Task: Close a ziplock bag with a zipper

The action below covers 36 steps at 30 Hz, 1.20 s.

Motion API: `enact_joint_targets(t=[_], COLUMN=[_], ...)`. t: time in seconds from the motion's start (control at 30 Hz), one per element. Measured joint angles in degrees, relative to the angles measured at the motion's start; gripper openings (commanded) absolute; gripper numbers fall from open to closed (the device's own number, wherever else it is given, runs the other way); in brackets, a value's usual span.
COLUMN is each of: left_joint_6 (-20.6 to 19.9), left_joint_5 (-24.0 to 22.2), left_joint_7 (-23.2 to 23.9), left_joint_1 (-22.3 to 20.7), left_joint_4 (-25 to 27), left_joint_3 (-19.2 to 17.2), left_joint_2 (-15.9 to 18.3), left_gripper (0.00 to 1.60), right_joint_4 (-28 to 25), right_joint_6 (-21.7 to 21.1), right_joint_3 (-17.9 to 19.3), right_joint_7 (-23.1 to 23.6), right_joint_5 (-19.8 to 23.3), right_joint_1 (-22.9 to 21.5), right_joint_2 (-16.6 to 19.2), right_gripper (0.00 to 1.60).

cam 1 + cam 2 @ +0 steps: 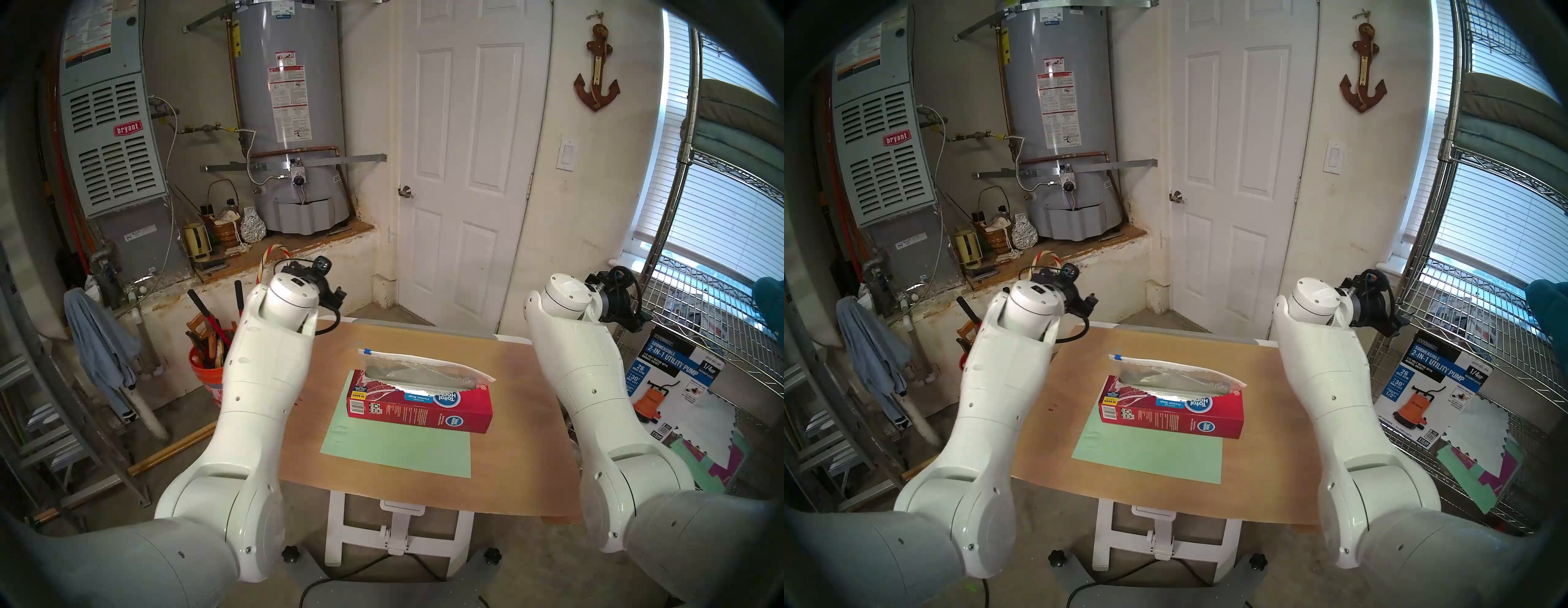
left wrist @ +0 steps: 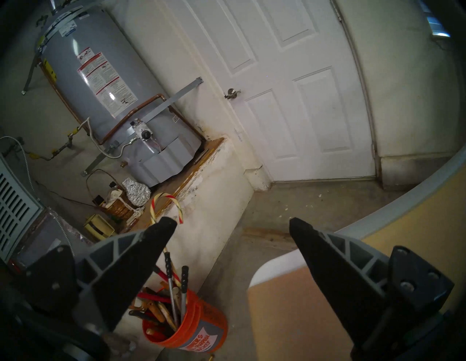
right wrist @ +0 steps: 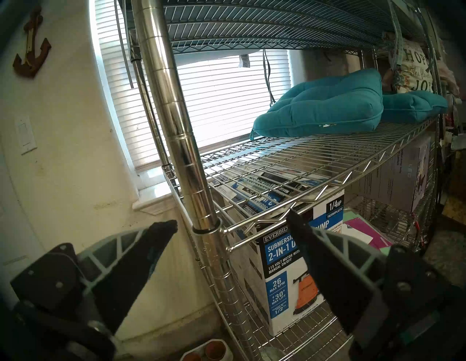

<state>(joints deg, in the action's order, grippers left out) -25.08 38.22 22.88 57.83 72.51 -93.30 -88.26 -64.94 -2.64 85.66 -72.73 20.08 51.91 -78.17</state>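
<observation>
On the table (image 1: 522, 424), a clear bag (image 1: 424, 373) lies partly across the top of a red box (image 1: 420, 407) that sits at the far edge of a green sheet (image 1: 399, 446). The box reads "Total Home" and "Freezer Bags", upside down from the head views. The bag's blue zipper (image 1: 368, 351) sits at the left end of its white strip, and the mouth gapes.

Both arms are raised well clear of the bag. The left gripper (image 2: 232, 221) is spread wide with nothing between its fingers, pointing toward a grey heater (image 2: 113, 83) and an orange bucket (image 2: 199, 330) of tools. The right gripper (image 3: 232, 219) is likewise spread and empty, facing a wire rack (image 3: 302, 161) and a carton (image 3: 297, 272) printed "EVERBILT", "2-IN-1", "1/4 HP", "26 MAX GPM". A furnace (image 1: 114, 140) at left is badged "bryant".
</observation>
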Motion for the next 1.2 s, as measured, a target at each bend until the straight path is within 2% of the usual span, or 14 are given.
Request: enact_joint_targets(t=[0.37,0.57,0.73,0.97,1.2], left_joint_6=[1.4,4.1,6.4,10.4,14.1], left_joint_5=[0.3,-1.2,-2.8,-6.7,-14.1], left_joint_7=[9.7,17.3,22.4,30.0,39.3], left_joint_1=[8.7,13.3,15.5,18.7,21.3], left_joint_4=[7.5,12.0,15.2,20.0,25.9], left_joint_3=[-0.9,0.8,2.3,4.2,5.7], left_joint_2=[4.9,7.2,8.9,12.3,16.7], left_gripper=[1.60,1.60,1.60,1.60,1.60], right_joint_4=[0.3,0.4,0.4,0.4,0.4], right_joint_6=[0.1,0.2,0.3,0.3,0.4], right_joint_3=[0.0,0.0,0.0,0.0,0.0], right_joint_7=[0.0,0.0,0.0,0.0,0.0], right_joint_5=[0.0,0.0,0.0,0.0,0.0], right_joint_1=[0.1,0.1,0.1,0.1,0.1], right_joint_2=[0.0,0.0,0.0,0.0,0.0], right_gripper=[1.60,1.60,1.60,1.60,1.60])
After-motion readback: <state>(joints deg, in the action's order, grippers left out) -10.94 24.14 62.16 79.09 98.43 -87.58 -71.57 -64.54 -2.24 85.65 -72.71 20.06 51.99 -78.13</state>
